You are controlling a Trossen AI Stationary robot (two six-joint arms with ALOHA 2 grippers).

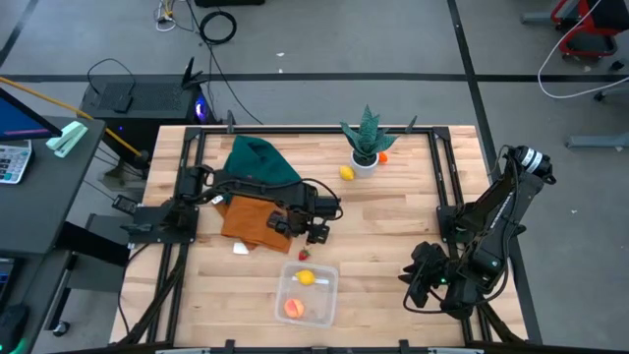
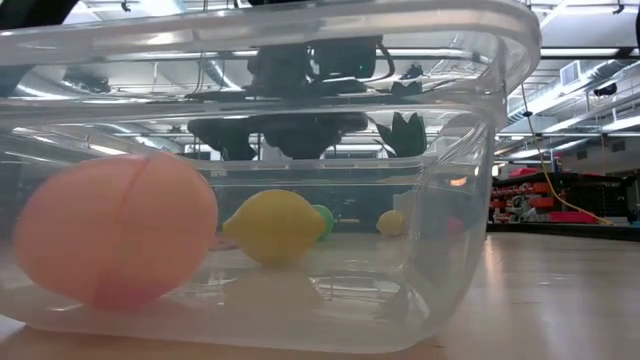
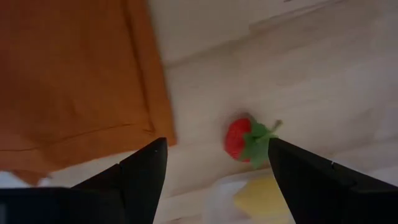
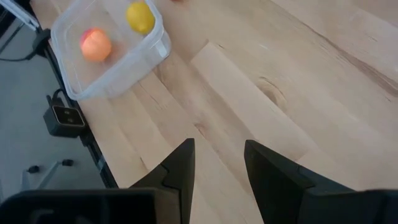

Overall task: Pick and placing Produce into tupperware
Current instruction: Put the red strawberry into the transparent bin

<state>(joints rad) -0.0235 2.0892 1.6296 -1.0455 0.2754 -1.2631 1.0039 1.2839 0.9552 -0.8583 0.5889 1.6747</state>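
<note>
A red toy strawberry with green leaves [image 1: 304, 255] [image 3: 239, 138] lies on the wood just beyond the far rim of the clear tupperware [image 1: 320, 295] [image 2: 470, 200] [image 4: 134, 59]. A yellow lemon [image 1: 307, 277] [image 2: 275, 228] [image 4: 140, 17] and a pink peach [image 1: 293, 308] [image 2: 115, 240] [image 4: 95, 45] rest on the tupperware's floor. My left gripper [image 1: 316, 234] [image 3: 216, 144] hovers open above the strawberry, which shows between its fingers, apart from both. My right gripper [image 1: 413, 285] [image 4: 217, 144] waits open over bare wood near the table's right near corner.
An orange cloth [image 1: 251, 221] [image 3: 74, 74] and a green cloth [image 1: 260, 162] lie left of the left gripper. A spiky potted plant [image 1: 366, 147] stands near the far edge, with another yellow fruit [image 1: 347, 173] and an orange one [image 1: 382, 155] beside it. A small white object [image 1: 241, 248] lies near the orange cloth.
</note>
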